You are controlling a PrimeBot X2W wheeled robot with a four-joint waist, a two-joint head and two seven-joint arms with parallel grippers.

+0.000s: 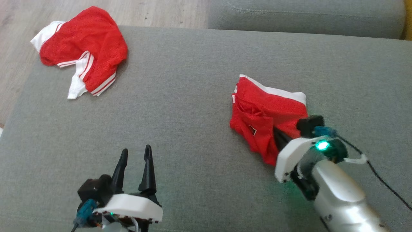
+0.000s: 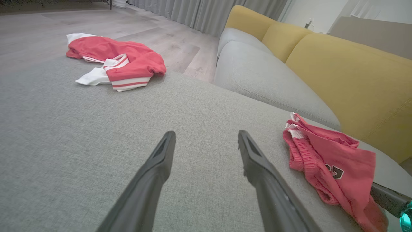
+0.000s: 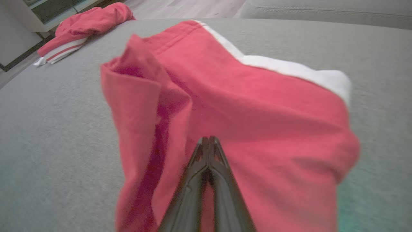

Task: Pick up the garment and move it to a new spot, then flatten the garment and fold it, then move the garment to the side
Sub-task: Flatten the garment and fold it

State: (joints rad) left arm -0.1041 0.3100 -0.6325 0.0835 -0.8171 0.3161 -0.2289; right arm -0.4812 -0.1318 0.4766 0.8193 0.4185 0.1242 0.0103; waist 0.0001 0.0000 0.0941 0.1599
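The garment [image 1: 264, 112] is a pair of red shorts with a white side stripe, lying crumpled on the right of the grey cushion [image 1: 193, 96]. My right gripper [image 1: 278, 137] reaches into its near edge, and in the right wrist view its fingertips [image 3: 209, 140] are pressed together on a raised fold of the red cloth [image 3: 244, 106]. The shorts [image 2: 331, 164] also lie at the right of the left wrist view. My left gripper [image 1: 136, 149] rests low at the front left, open with nothing between its fingers [image 2: 206, 135], well apart from the shorts.
A second red and white garment [image 1: 80, 51] lies bunched at the cushion's far left corner [image 2: 119, 61]. Wooden floor [image 1: 19, 19] runs beyond the left edge. Another grey seat cushion [image 1: 305, 16] and yellow backrests [image 2: 347, 74] stand behind. A black cable [image 1: 383, 183] trails from my right wrist.
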